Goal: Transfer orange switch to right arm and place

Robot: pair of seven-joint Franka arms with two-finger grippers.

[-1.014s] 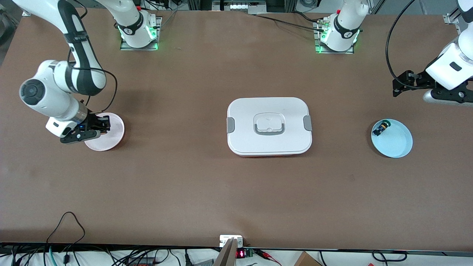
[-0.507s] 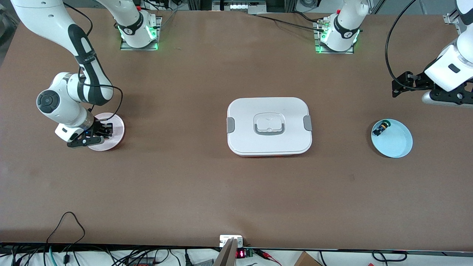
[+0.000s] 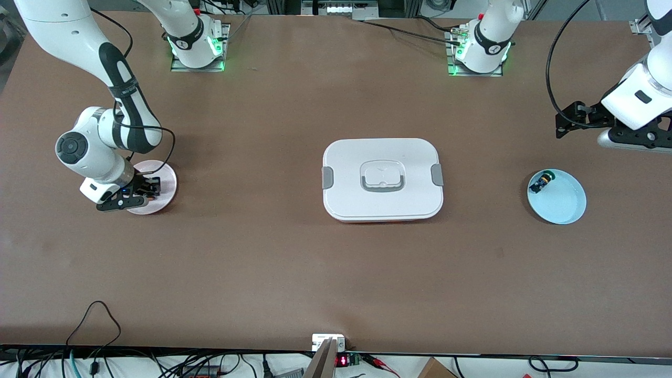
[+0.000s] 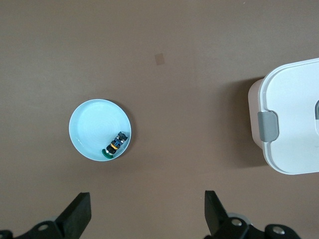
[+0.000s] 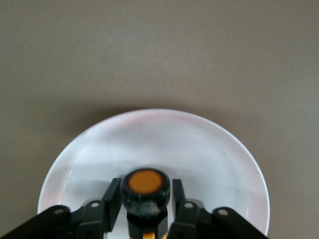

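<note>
The orange switch (image 5: 145, 182), a stubby black button with an orange cap, lies on the pink plate (image 5: 199, 144) at the right arm's end of the table. My right gripper (image 5: 144, 188) is down at the plate (image 3: 165, 178), and its fingers (image 5: 110, 196) stand on either side of the switch, with a thin gap on one side. In the front view the right gripper (image 3: 149, 190) covers the switch. My left gripper (image 4: 147, 209) hangs wide open and empty over bare table near the left arm's end, and shows in the front view as a black claw (image 3: 566, 122).
A light blue plate (image 3: 564, 202) at the left arm's end holds a small black switch with a green cap (image 3: 541, 182). A white lidded box (image 3: 382, 178) with grey clips sits mid-table. Cables and a small device lie along the table's front edge.
The right arm swung a little toward the table's middle and brought its gripper down onto the pink plate. Its fingers have parted slightly from the switch. The left arm barely moved.
</note>
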